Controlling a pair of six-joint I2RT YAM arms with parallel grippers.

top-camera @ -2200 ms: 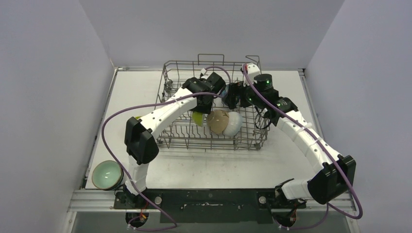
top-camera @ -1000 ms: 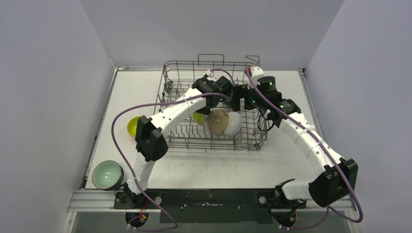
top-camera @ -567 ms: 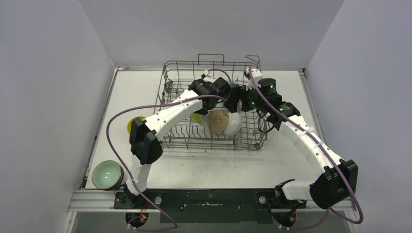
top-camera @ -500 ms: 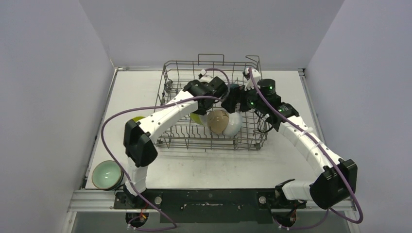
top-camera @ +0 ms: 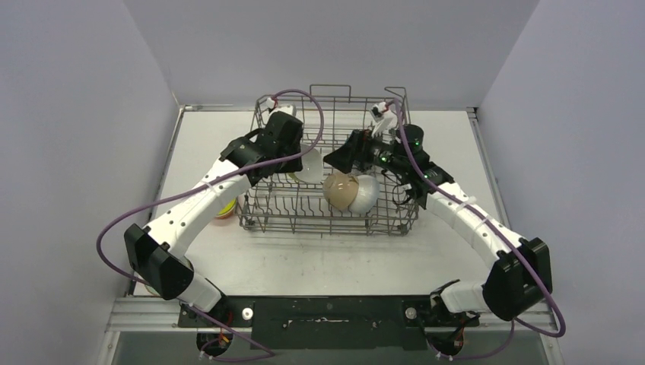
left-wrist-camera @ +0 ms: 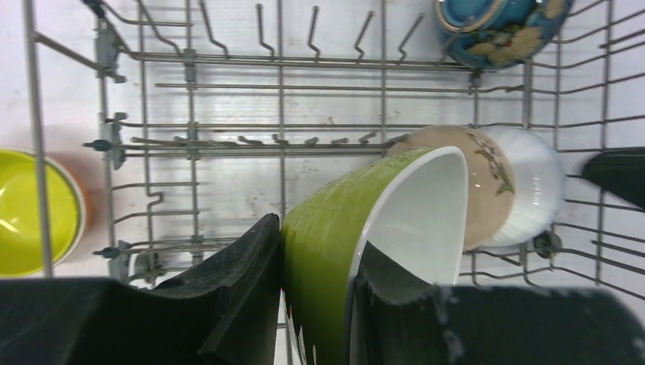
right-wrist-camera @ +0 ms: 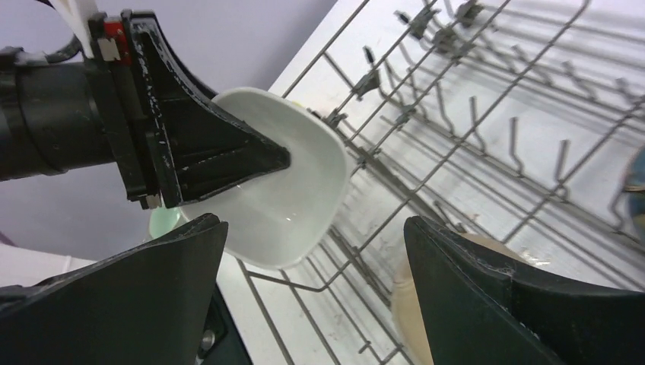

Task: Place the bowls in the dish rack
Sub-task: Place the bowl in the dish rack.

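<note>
My left gripper [left-wrist-camera: 316, 247] pinches the wall of the lime bowl [left-wrist-camera: 335, 205], one finger inside, one outside, holding it tilted above the dish rack [top-camera: 327, 222]. My right gripper [right-wrist-camera: 313, 224] hangs close by, jaws spread wide on nothing. In the rack a beige bowl [top-camera: 341, 190] nests against a white bowl [top-camera: 368, 195], with a blue-patterned bowl [left-wrist-camera: 494, 26] apart from them; a yellow bowl [left-wrist-camera: 30, 217] sits outside on the table [top-camera: 342, 255].

Grey metal wire dish rack [left-wrist-camera: 304, 125], dull sheen; lime bowl [left-wrist-camera: 323, 243] glossy glazed ceramic (smooth white inside); tabletop [left-wrist-camera: 220, 106] matt white, scuffed
</note>
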